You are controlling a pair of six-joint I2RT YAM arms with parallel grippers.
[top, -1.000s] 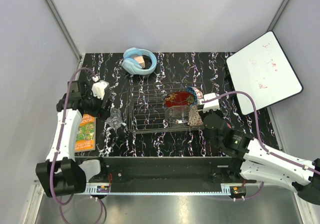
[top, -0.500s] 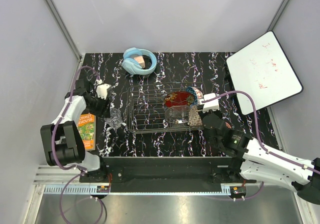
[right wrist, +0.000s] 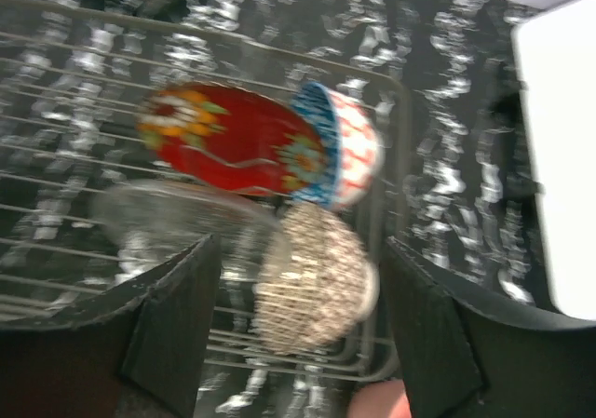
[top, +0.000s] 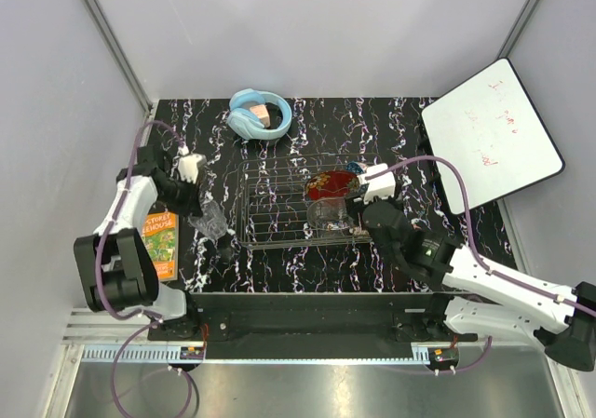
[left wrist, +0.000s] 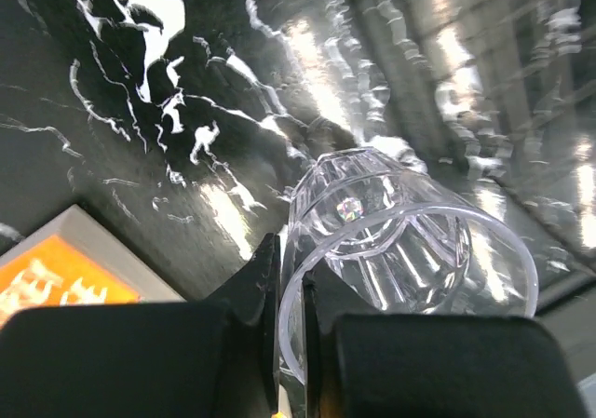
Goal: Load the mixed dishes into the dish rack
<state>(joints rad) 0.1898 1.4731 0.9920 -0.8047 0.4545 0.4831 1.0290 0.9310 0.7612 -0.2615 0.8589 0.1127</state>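
Note:
A clear tumbler (left wrist: 410, 241) lies on its side on the black marbled table, left of the dish rack (top: 275, 204). My left gripper (left wrist: 291, 283) is shut on its rim, one finger inside and one outside; from above the gripper (top: 205, 209) meets the tumbler (top: 218, 222). In the rack's right end stand the red floral plate (right wrist: 228, 139), blue patterned bowl (right wrist: 340, 153), clear glass bowl (right wrist: 177, 222) and beige lattice bowl (right wrist: 312, 283). My right gripper (right wrist: 300, 255) hangs open above the beige bowl, touching nothing. A bit of the pink cup (right wrist: 377, 404) shows outside the rack wire.
Light-blue headphones (top: 259, 113) lie at the back of the table. A white board (top: 489, 134) leans at the right. An orange book (top: 160, 241) lies at the left edge, just beside my left gripper. The rack's left half holds nothing.
My left gripper has closed on the tumbler's rim. My right gripper has opened wide and shifted left and back over the rack's right end, leaving the beige bowl in the rack.

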